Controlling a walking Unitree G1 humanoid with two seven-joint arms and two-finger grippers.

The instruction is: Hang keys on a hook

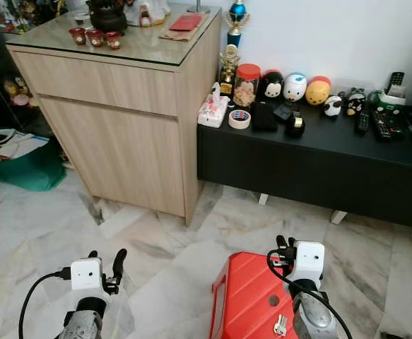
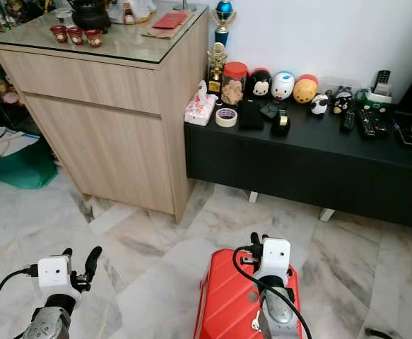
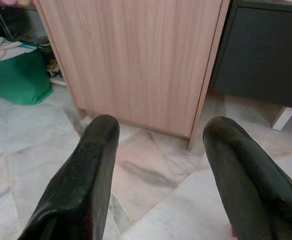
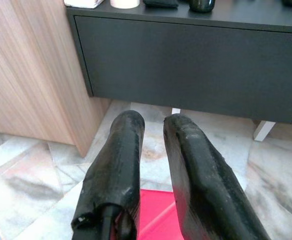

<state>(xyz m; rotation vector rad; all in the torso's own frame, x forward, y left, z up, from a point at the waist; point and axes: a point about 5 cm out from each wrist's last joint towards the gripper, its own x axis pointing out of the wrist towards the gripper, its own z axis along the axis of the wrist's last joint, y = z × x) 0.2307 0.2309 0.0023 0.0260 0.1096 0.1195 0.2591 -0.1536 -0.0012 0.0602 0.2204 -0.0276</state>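
Note:
A small bunch of silver keys (image 1: 280, 325) lies on a red plastic stool (image 1: 244, 296) at the bottom of the head views, right beside my right forearm. My right gripper (image 1: 283, 246) hovers above the stool's far edge, past the keys, pointing at the black sideboard. Its fingers (image 4: 128, 130) stand almost together with nothing between them. My left gripper (image 1: 107, 261) is held over the marble floor to the left of the stool. Its fingers (image 3: 100, 140) are spread wide and empty, facing the wooden cabinet.
A tall light-wood cabinet (image 1: 114, 134) stands ahead on the left. A low black sideboard (image 1: 319, 162) with jars, figurines and remotes runs along the white wall to its right. A green bag (image 1: 22, 162) sits on the floor at far left.

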